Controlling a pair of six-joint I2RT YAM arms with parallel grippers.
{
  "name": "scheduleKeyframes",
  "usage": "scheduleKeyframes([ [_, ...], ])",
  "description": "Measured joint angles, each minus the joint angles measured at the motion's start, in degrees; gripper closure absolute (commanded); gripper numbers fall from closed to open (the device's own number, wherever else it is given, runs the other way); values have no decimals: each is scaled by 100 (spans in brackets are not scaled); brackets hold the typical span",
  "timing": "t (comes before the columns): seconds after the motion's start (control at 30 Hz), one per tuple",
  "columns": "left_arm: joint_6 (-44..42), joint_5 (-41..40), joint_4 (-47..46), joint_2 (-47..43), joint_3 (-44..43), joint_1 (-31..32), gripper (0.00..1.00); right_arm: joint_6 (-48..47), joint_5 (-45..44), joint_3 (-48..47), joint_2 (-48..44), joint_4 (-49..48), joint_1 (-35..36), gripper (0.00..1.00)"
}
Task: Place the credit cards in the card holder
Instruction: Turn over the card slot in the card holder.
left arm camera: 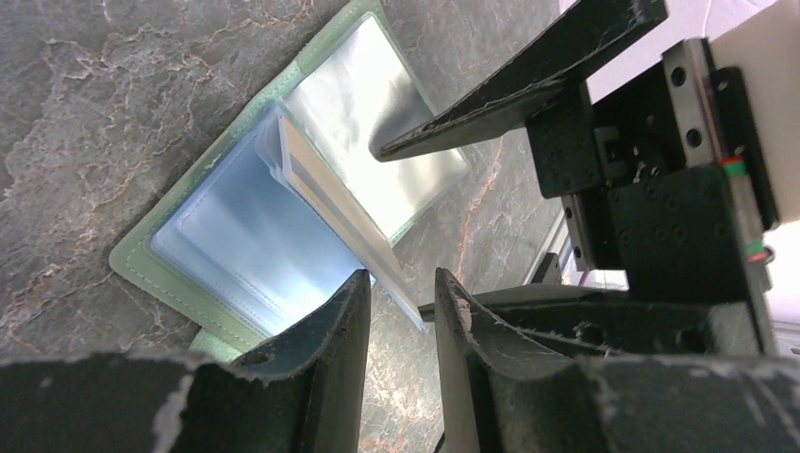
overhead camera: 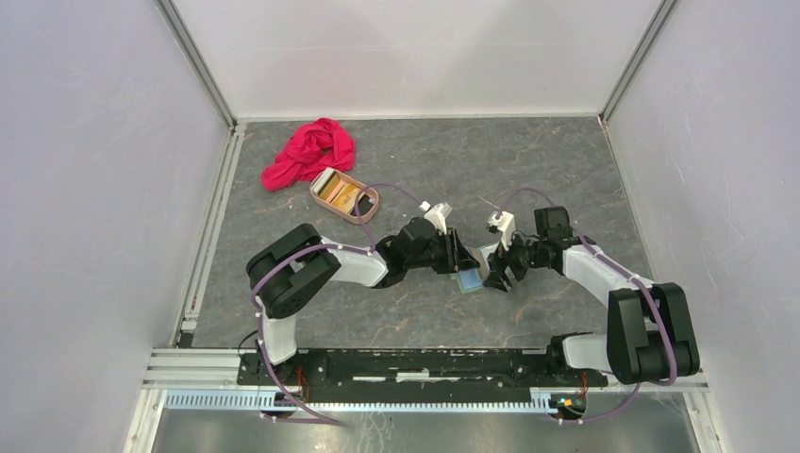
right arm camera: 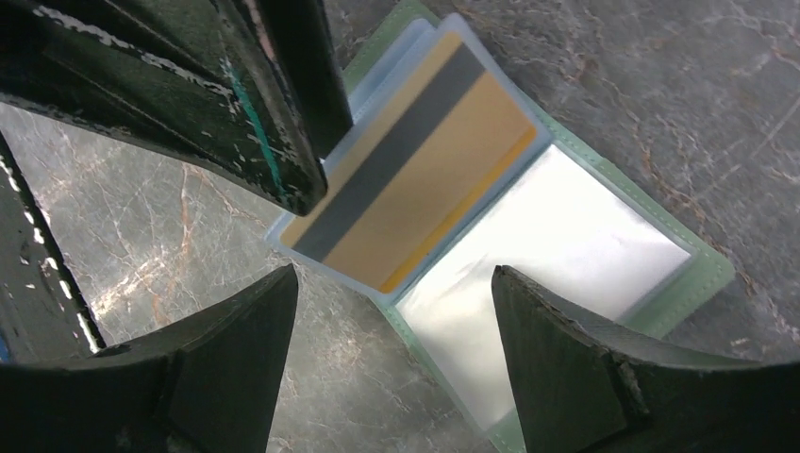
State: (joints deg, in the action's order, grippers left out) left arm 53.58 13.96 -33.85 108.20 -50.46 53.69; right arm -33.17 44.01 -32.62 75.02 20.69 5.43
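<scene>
Card holder [overhead camera: 469, 280] lies open and flat at the middle of the surface [overhead camera: 547, 170], a touch toward the near edge, with both arms meeting over it. From overhead it is only a small patch between black fingers. The right wrist view gives the detail: an orange-gold card [right arm camera: 425, 160] with a dark stripe sits inside a clear sleeve [right arm camera: 420, 42], and the right gripper [right arm camera: 394, 276] is spread wide above, gripping nothing. The left wrist view catches that sleeve edge-on, lifted off the pale blue pockets. Its corner reaches into the narrow gap of the left gripper [left arm camera: 404, 283], jaws parted, no pinch to be seen. Only the top view shows the pinkish-tan tray [overhead camera: 370, 209] toward the far left corner, cards [overhead camera: 340, 193] inside, a red cloth [overhead camera: 309, 151] just beyond it, and pale walls [overhead camera: 94, 189] on three sides of the grey marbled surface.
</scene>
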Motion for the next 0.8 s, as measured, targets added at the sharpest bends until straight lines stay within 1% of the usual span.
scheduleKeyframes([
  [0.13, 0, 11, -24, 0, -31, 0, 62, -44, -284, 0, 0, -28, 278, 17],
  [0.33, 0, 15, -24, 2, -68, 0, 62, -33, -555, 0, -24, -111, 282, 17],
  [0.63, 0, 17, -24, 2, -136, 0, 62, 55, -682, 0, -39, -234, 319, 19],
  [0.8, 0, 17, -22, 2, -136, 0, 62, 155, -710, 0, -232, -328, 313, 20],
])
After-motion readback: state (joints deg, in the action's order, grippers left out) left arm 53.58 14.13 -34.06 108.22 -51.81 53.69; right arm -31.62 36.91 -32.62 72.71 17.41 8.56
